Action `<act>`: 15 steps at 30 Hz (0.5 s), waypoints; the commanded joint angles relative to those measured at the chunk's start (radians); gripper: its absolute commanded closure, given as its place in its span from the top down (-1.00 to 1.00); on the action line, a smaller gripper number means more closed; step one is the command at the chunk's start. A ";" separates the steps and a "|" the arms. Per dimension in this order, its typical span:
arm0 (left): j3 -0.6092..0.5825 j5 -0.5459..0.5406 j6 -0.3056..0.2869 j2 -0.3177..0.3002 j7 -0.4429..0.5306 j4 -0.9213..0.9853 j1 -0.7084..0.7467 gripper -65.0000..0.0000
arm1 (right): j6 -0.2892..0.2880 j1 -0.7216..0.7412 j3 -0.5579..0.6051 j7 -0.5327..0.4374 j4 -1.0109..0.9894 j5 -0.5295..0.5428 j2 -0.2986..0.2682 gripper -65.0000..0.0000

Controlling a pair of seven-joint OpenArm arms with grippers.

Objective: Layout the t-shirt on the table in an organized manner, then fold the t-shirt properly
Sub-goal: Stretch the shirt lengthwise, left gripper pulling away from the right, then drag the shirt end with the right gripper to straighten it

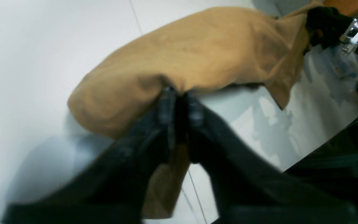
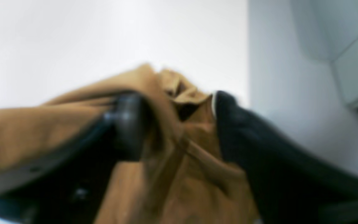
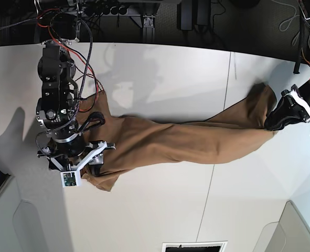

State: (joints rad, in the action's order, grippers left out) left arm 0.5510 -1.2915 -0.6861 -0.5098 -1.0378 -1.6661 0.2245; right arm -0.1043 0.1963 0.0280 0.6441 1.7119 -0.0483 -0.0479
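The left claw (image 1: 179, 102), fingers pressed together, pinched a small fold of the tan t-shirt (image 3: 186, 140) at one end of the garment, beside the bench's right edge as the base view showed it. In the left wrist view the cloth gathered to a point where the two dark fingers met, with a loose flap hanging below them. Across the white bench (image 3: 160, 210), near its left edge, the right claw (image 2: 179, 124) was opening around a thicker bunch of fabric, its fingers apart with the folds loose between them. The shirt stretched between the two claws as a long, narrow, rope-like band along the middle of the bench, crossing the thin dark seam line (image 3: 220, 131), with a corner trailing loose toward the near edge below the right claw. Judged from its sag and creasing, the shirt was light, limp and not slippery, likely to bunch instead of sliding flat, and unlikely to be harmed by a firm grip. Single-layer holds at the shoulder seams or hem corners looked like better purchase for spreading it than wadded handfuls.
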 commanded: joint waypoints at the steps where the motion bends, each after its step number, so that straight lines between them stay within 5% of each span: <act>1: 0.008 -0.027 -0.012 -0.019 0.026 -0.016 -0.008 -0.38 | 0.004 0.014 -0.002 -0.013 0.015 0.003 -0.002 0.17; 4: 0.008 -0.027 -0.012 -0.020 0.025 -0.016 -0.008 -0.12 | 0.033 -0.023 -0.004 -0.014 0.017 0.003 -0.002 0.17; 15: -0.023 0.001 -0.012 -0.022 0.016 -0.016 0.106 -0.12 | 0.048 -0.233 -0.134 -0.017 0.142 0.018 -0.002 0.17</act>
State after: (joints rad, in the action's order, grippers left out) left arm 0.5217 -1.2652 -0.6861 -0.5129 -1.0405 -1.6665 0.3389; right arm -0.0563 -0.0525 -0.1043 0.6521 1.8320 -0.0364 -0.0471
